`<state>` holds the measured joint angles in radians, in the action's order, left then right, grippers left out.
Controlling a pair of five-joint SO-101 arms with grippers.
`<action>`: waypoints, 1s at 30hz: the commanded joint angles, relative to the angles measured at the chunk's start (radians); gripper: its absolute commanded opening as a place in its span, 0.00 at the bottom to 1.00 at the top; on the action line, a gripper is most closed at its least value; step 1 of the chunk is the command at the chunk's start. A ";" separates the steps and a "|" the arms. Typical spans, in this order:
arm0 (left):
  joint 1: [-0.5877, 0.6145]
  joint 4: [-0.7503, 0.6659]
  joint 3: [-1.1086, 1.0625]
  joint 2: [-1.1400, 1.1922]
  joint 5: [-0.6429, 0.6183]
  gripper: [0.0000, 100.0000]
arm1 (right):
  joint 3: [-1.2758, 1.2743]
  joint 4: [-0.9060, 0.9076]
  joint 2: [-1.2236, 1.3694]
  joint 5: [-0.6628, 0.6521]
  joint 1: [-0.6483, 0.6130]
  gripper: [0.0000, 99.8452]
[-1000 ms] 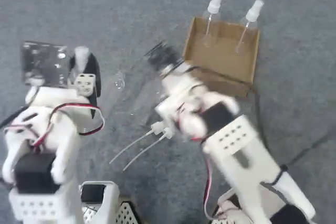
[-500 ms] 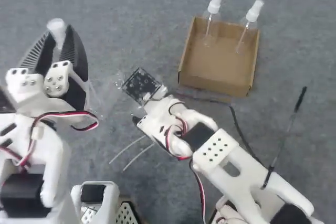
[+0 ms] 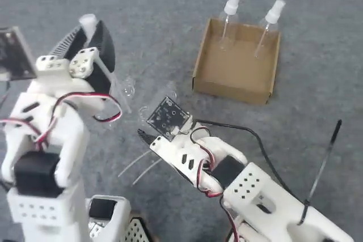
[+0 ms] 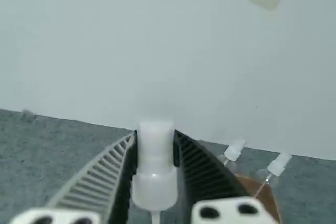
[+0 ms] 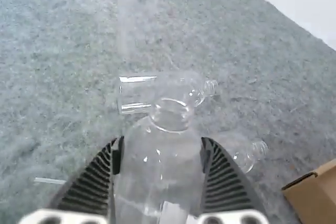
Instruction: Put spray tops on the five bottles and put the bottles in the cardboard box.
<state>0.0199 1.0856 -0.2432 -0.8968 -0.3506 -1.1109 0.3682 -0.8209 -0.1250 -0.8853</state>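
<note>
1. Left gripper (image 3: 93,29): raised, jaws closed on spray top (image 4: 155,169).
2. Right gripper (image 5: 160,148): low over carpet (image 3: 317,55), jaws part-open, clasping clear bottle (image 5: 157,182).
3. Box (image 3: 232,90): two topped bottles (image 3: 227,24) standing inside, far wall.
4. Loose bottles (image 5: 173,90): lying on carpet.

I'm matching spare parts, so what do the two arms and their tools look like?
The left arm and right arm are white plastic with black motor blocks and looping red, black and white wires. The left tool and right tool have black ridged fingers on white bases. A dark circuit board sits by each wrist.
</note>
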 commanded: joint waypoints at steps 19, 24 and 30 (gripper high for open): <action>-0.106 -0.152 -0.243 0.103 -0.015 0.01 | 0.003 -0.022 -0.054 0.011 -0.002 0.01; -0.104 -0.080 -0.282 0.103 -0.009 0.01 | -0.018 -0.019 -0.056 0.015 0.008 0.01; -0.107 -0.012 -0.288 0.103 0.038 0.01 | -0.100 -0.269 -0.054 0.038 0.059 0.01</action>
<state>-0.0813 1.0518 -0.5317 -0.7925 -0.3598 -1.1861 0.2363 -0.8301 -0.1189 -0.8562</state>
